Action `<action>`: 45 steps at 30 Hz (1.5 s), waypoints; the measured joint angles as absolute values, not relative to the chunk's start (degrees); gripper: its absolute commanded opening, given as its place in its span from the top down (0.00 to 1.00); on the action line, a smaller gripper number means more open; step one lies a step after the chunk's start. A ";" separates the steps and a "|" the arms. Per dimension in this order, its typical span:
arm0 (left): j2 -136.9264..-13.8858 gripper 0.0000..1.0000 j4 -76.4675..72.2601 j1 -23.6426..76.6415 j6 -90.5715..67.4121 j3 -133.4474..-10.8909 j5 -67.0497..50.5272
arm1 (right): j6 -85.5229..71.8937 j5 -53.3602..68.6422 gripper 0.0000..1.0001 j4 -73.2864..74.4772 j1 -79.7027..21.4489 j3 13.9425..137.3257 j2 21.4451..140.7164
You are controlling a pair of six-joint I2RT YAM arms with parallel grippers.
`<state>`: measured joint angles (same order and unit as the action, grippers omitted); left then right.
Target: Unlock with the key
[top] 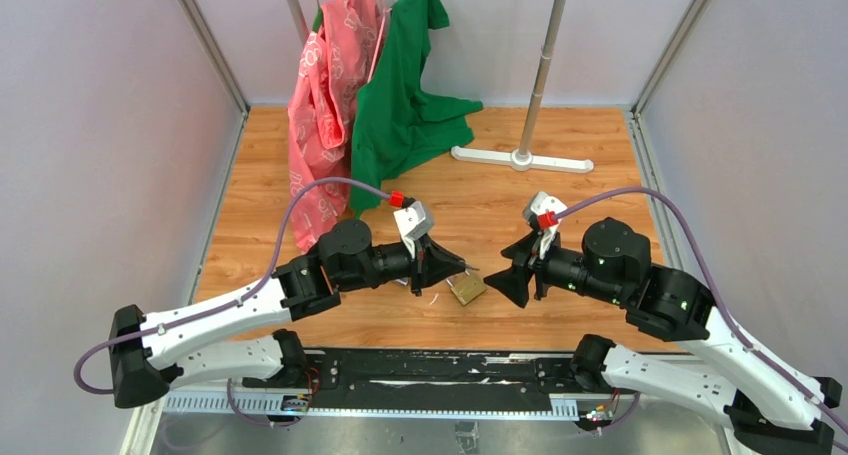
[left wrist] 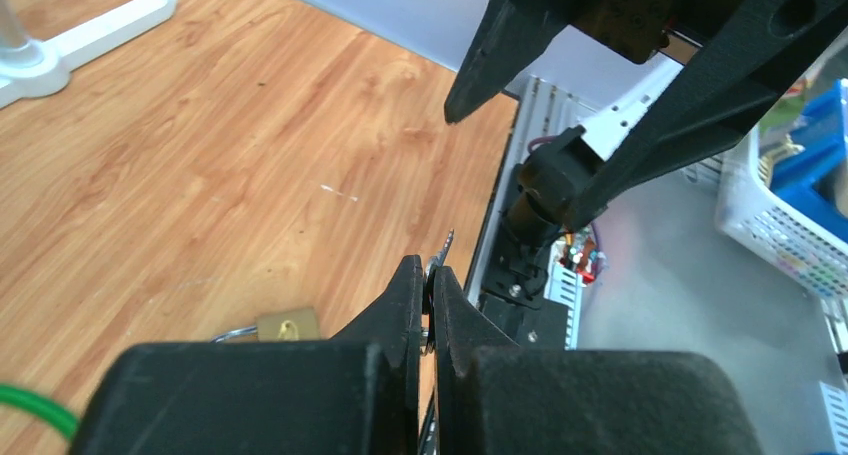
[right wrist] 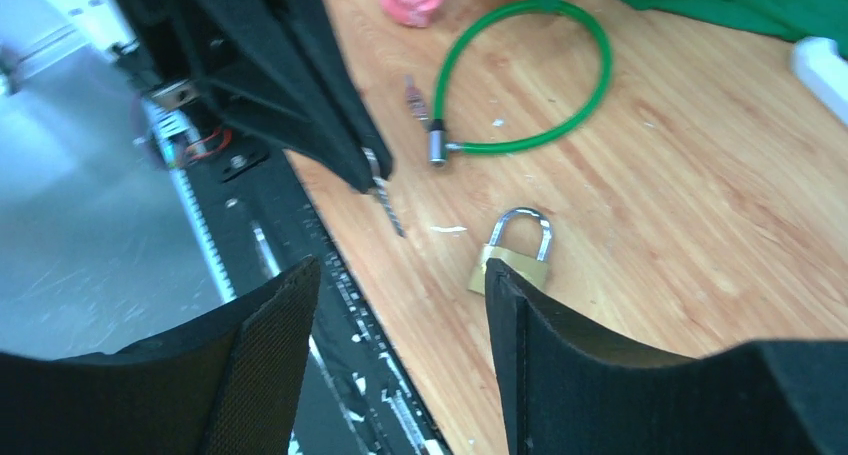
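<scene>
Left claw (left wrist: 425, 275) is clamped on the key (right wrist: 385, 200), blade poking toward 3 o'clock. Right claw (right wrist: 398, 275) faces it, gaping and empty. A padlock (top: 466, 288) lies on the bench (top: 560, 205) between them.

Most of the key (left wrist: 446, 245) hidden within left gripper (left wrist: 428, 278)

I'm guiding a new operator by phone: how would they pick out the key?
Over the wooden table, near its front edge, the left gripper is shut beside a brass padlock. The key is the thin silvery sliver pinched in that gripper's fingertips, while the padlock and the green cable lock lie on the wood.
</scene>
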<state>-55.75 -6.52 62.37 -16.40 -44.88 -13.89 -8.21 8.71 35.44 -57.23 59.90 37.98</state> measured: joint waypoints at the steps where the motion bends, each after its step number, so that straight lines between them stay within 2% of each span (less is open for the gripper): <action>1: -55.55 1.00 -6.13 62.35 -16.62 -44.88 -12.71 | -8.34 7.03 0.36 35.07 -57.23 59.72 38.04; 3: -54.89 1.00 -4.91 62.26 -17.26 -44.88 -9.89 | -8.91 2.92 0.35 34.72 -57.23 59.55 38.50; 8: -52.93 1.00 0.51 61.49 -18.72 -44.99 -1.91 | -11.03 -6.92 0.23 35.55 -57.04 59.57 43.16; 12: -50.61 1.00 4.95 61.23 -19.46 -44.18 5.78 | -12.51 -10.52 0.17 37.65 -54.92 59.57 49.39; 19: -43.68 1.00 11.55 61.23 -21.45 -39.44 15.66 | -14.39 -7.05 0.14 39.81 -46.37 59.57 59.57; 24: -40.56 1.00 15.70 61.23 -22.55 -37.78 20.18 | -14.59 -2.00 0.09 40.84 -45.23 59.53 66.87; 32: -38.46 1.00 19.00 61.23 -23.22 -34.96 23.42 | -13.80 2.39 0.08 44.31 -45.69 60.86 79.96; 45: -40.10 1.00 19.16 61.23 -23.18 -34.92 23.83 | -10.79 -3.42 0.09 46.41 -47.75 69.87 93.38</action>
<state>-40.10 19.16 61.23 -23.18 -34.92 23.83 -10.79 -3.42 46.41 -47.75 69.87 93.38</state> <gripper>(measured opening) 0.030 0.917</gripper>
